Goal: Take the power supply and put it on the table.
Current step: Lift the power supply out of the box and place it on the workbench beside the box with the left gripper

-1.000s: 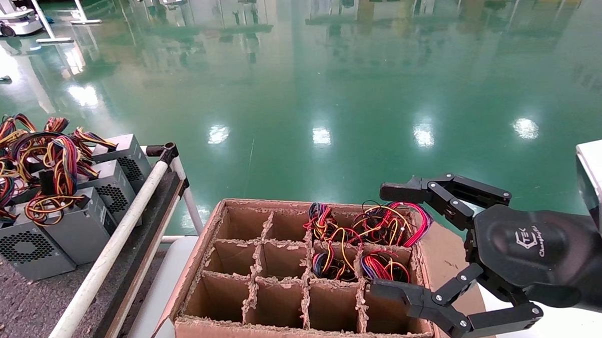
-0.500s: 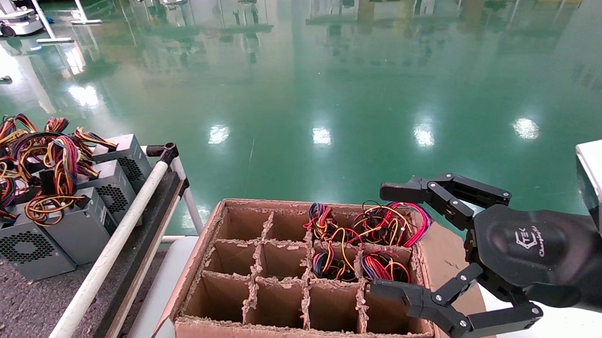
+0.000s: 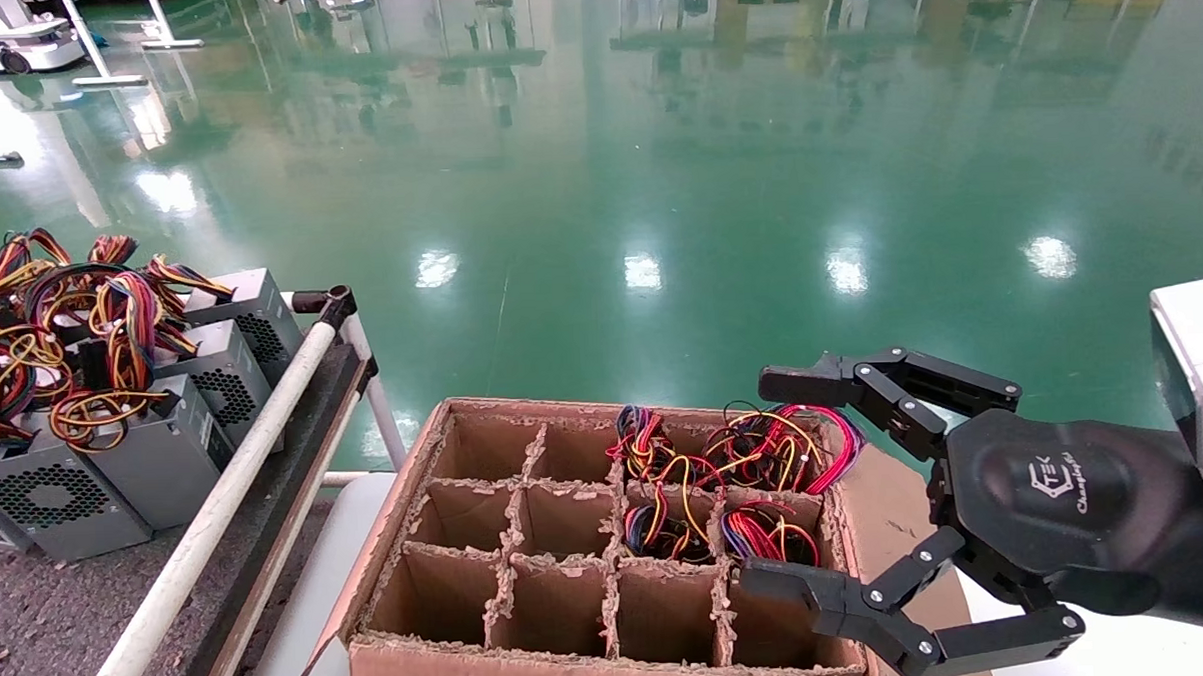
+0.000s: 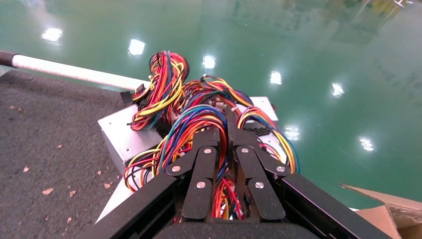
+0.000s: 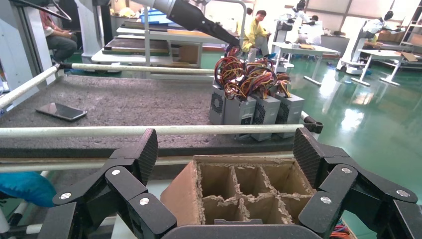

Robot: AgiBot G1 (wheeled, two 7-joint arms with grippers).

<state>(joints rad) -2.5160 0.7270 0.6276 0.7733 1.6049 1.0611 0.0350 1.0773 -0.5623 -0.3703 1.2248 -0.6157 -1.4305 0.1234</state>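
Gripping power supply (image 4: 130,138) wires, table-side.

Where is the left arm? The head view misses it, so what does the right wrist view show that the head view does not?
Only the right wrist view: the left arm reaching down to the wires of the power supplies, and a phone lying on the table. Only the head view: wire bundles in the carton's cells. Both: the open right gripper, the power supplies, carton and white rail.

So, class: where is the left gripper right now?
The left gripper is over the table, fingers shut on the power supply wire bundle.
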